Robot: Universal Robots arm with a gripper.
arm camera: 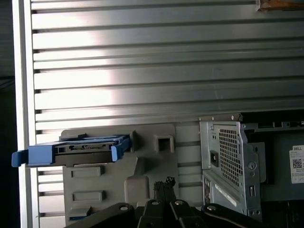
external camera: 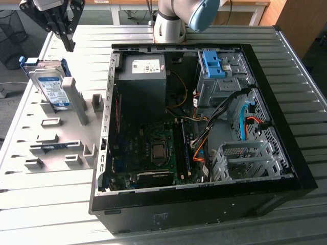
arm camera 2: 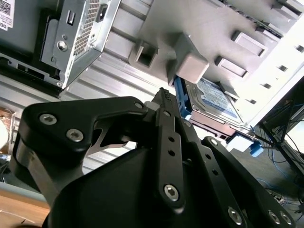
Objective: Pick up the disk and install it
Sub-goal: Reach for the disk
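Observation:
The disk [external camera: 51, 88], a silver hard drive with a blue-and-white label and blue rails, leans tilted in a slot of the grey fixture plate [external camera: 56, 140] at the exterior view's left. My gripper [external camera: 69, 46] hangs above and slightly behind it, apart from it. Its fingers are shut together with nothing between them. In the second wrist view the disk [arm camera 2: 214, 99] lies beyond the closed fingertips [arm camera 2: 164, 95]. The first wrist view shows the disk [arm camera: 78, 150] edge-on with its blue rails, off to the side of the gripper [arm camera: 164, 183].
An open black computer case [external camera: 286, 153] lies flat on the slatted metal table [external camera: 30, 204]. Inside are a grey power-supply box [external camera: 143, 71], the motherboard [external camera: 153, 148], cables, and a metal drive cage with a blue bracket [external camera: 212, 64]. The fixture plate carries several grey blocks.

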